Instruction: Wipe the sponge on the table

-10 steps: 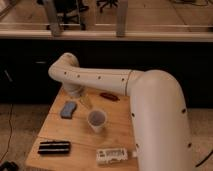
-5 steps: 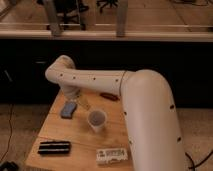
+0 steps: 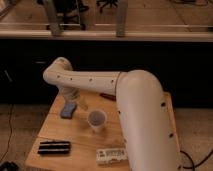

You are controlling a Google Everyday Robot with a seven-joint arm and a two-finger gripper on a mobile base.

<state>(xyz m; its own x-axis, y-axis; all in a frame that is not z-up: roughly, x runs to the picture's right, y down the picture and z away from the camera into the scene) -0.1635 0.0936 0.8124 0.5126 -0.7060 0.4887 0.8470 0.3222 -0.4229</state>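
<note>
The blue-grey sponge [image 3: 68, 109] lies flat near the far left corner of the light wooden table [image 3: 80, 134]. My white arm reaches in from the right foreground, bends at an elbow on the far left, and drops to the gripper [image 3: 75, 98]. The gripper hangs open well above the sponge's far right end, and it does not touch the sponge. Nothing appears to be held between the fingers.
A clear cup [image 3: 96, 120] stands mid-table, right of the sponge. A black ridged block [image 3: 54, 147] lies at the front left and a white flat bottle [image 3: 111, 156] at the front. A small red object [image 3: 107, 96] rests by the far edge. My arm covers the table's right side.
The gripper has shifted slightly left and lower, still near the sponge's far right end. The elbow swung left and slightly lower. The sponge and the other objects have not moved.
</note>
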